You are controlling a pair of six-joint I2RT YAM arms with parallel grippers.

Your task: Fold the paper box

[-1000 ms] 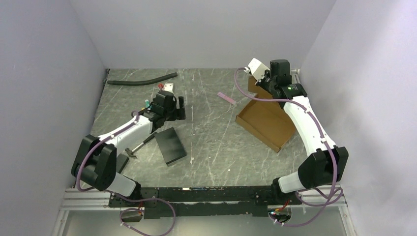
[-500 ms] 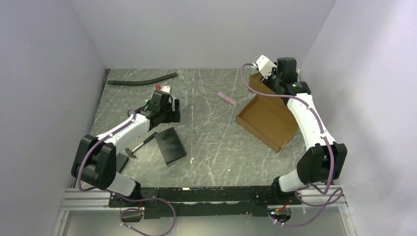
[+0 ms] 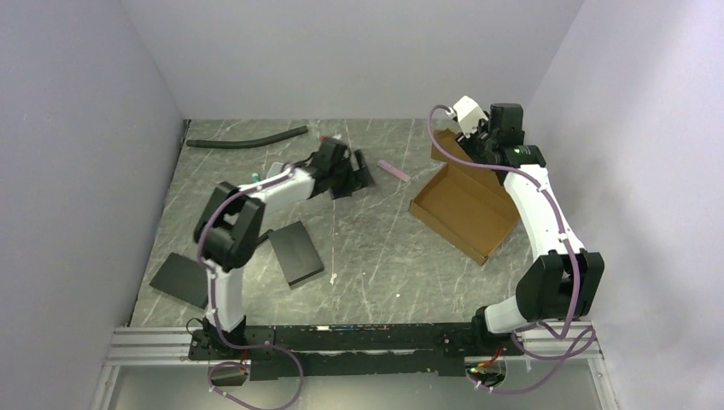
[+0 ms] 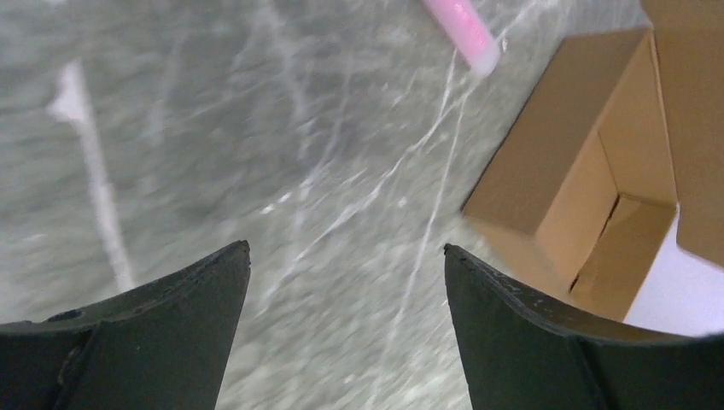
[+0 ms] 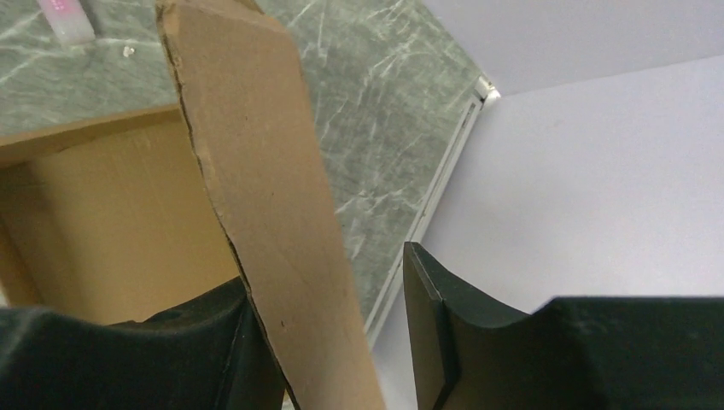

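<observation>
Your right end effector (image 5: 329, 273) has its jaws partly spread around the raised flap (image 5: 256, 154) of the paper box (image 3: 465, 209). In the right wrist view the flap leans on the finger at the lower left, and a clear gap shows between it and the other finger. So I judge that the flap is only enclosed, not pinched.

Your left end effector (image 4: 346, 249) is spread wide and holds nothing. It hangs over the bare desk (image 3: 367, 248) in the upper middle of the top view, and it looks toward the box, which fills the upper right of the left wrist view.

The box sits at the right of the top view as a shallow open tray, turned diagonally, with the flap rising at its far end. A small pink stick (image 3: 394, 170) lies near its left corner, not touching.

I expect that the box is light and thin. It is stiff across a panel but will bend easily along its creases. On this smooth desk it will probably slide when you push it.

Take the flap near the middle of its free edge, where the pull turns it evenly, and do not squeeze hard, since cardboard dents. I think the empty end effector should press on a side wall or on the floor of the tray to keep it in place.
</observation>
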